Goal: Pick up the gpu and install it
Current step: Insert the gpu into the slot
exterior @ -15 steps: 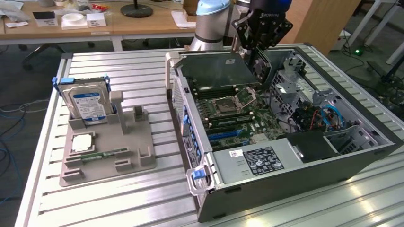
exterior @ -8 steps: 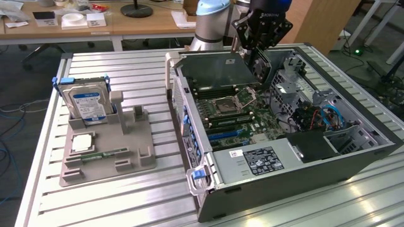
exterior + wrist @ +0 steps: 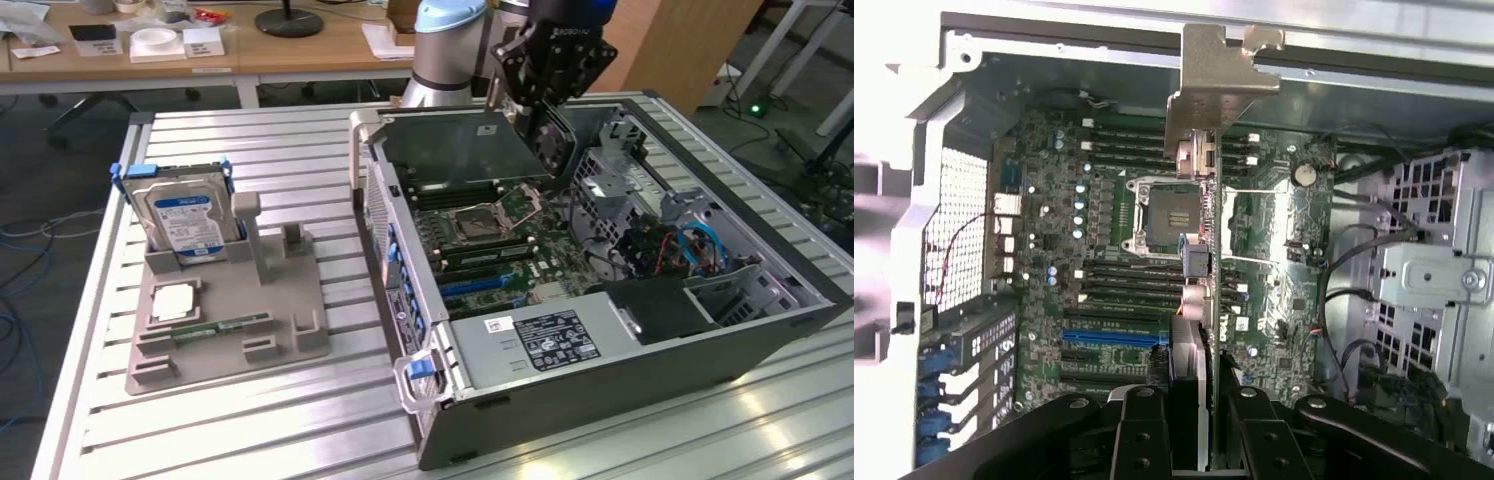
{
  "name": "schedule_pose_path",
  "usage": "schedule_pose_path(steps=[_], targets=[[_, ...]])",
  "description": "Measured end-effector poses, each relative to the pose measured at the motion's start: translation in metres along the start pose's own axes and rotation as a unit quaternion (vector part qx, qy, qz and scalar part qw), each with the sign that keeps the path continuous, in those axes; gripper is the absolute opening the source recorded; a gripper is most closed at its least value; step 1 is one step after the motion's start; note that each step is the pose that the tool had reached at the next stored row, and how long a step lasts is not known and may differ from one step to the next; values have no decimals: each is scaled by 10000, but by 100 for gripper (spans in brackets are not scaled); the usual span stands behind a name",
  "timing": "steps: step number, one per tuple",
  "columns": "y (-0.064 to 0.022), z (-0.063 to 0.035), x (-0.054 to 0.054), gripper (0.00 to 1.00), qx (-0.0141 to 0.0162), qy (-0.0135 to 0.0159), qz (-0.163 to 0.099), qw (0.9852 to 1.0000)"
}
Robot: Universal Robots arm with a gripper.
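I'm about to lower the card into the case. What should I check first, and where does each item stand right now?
1. gpu clamped in the tool: ok. The card sits edge-on between the fingers.
2. gpu off the grey holder: ok. It hangs over the open computer case.
3. gpu seated in the motherboard: not ok. It is above the board.
4. Card edge lined up with the blue slot: cannot tell.
5. Hard drive and memory stick out of the way: ok. Both are on the holder.
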State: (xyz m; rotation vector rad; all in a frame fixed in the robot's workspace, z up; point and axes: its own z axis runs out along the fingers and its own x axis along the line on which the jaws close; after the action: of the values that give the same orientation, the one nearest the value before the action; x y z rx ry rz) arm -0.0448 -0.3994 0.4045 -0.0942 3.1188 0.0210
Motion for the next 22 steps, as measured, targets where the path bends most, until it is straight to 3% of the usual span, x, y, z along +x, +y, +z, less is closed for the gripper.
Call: schedule_pose_path(steps=[5, 11, 17, 22], targets=[[0, 2, 0, 27, -10, 6, -449, 9990], [0, 4, 1, 27, -20, 12, -939, 9956], [0, 8, 0, 27, -32, 19, -1480, 9890], [0, 13, 1, 27, -42, 25, -1931, 9812]])
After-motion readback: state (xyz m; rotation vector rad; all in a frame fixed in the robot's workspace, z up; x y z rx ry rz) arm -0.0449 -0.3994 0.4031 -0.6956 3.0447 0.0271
